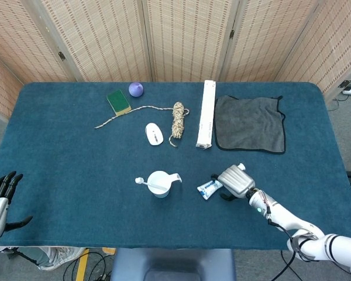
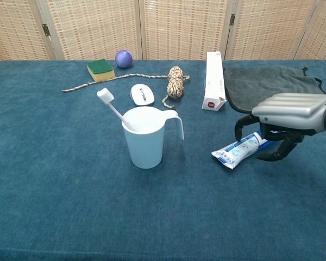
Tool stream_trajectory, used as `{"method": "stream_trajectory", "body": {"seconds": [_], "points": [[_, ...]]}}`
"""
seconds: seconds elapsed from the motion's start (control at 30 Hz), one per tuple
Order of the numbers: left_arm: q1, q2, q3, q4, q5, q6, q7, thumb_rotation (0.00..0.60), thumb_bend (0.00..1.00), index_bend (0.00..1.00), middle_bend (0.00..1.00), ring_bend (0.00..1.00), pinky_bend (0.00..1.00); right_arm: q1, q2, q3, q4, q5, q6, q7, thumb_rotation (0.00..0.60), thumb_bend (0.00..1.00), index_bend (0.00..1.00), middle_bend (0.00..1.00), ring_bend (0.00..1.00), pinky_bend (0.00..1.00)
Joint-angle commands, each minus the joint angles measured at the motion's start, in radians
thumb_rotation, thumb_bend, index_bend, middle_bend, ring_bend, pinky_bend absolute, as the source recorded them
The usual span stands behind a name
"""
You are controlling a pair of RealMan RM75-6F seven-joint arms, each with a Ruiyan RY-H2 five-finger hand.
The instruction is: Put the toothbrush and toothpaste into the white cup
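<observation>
While the right robot hand (image 2: 285, 122) arches palm-down over the cap end of the toothpaste (image 2: 236, 151), its dark fingers (image 2: 276, 154) curl down on both sides of the tube; whether they press it or only cage it cannot be told, so its grip is unclear. The tube lies flat on the blue bench (image 1: 64, 170), its crimped end pointing toward the white cup (image 2: 145, 136), with a bare strip of cloth between them. That cup stands upright near the front middle of the bench, handle toward the tube, and one toothbrush (image 2: 112, 106) leans in it, bristle head up and out over the far-left rim.

Open cloth lies all round the cup, widest to the left and front. Along the back sit one green sponge (image 1: 119, 102), one purple ball (image 1: 136, 89), one cord with a wound bundle (image 1: 178, 121), one white mouse (image 1: 154, 134), one long white box (image 1: 206, 122) and one grey towel (image 1: 250, 123), all well apart from the cup.

From the head view the left robot hand (image 1: 0, 202) shows at the bench's front-left corner, over the bench top, fingers spread and holding nothing. The chest view does not show it. The right hand hides the toothpaste cap in the chest view, and the frame edge cuts off its wrist.
</observation>
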Motion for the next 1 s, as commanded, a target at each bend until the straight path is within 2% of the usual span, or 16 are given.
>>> {"method": "stream_trajectory", "body": {"seconds": [0.03, 0.23, 0.57, 1.0], "points": [[0.002, 0.002, -0.002, 0.003, -0.005, 0.001, -0.005, 0.600, 0.12, 0.09, 0.06, 0.11, 0.37, 0.008, -0.021, 0.000, 0.023, 0.007, -0.004, -0.028, 0.600, 0.28, 0.35, 0.96, 1.00, 1.00], [0.003, 0.005, -0.002, 0.005, -0.004, 0.002, -0.011, 0.600, 0.12, 0.09, 0.06, 0.11, 0.37, 0.017, -0.059, 0.008, 0.059, 0.011, 0.006, -0.026, 0.600, 0.28, 0.35, 0.96, 1.00, 1.00], [0.004, 0.007, -0.002, 0.006, -0.008, 0.001, -0.013, 0.600, 0.12, 0.09, 0.06, 0.11, 0.37, 0.026, -0.069, 0.011, 0.068, 0.004, 0.024, 0.002, 0.600, 0.28, 0.35, 0.95, 1.00, 1.00], [0.006, 0.005, -0.001, 0.008, -0.012, -0.001, -0.012, 0.600, 0.12, 0.09, 0.06, 0.10, 0.37, 0.037, -0.099, -0.001, 0.102, 0.042, -0.018, -0.021, 0.600, 0.28, 0.37, 0.95, 1.00, 1.00]]}}
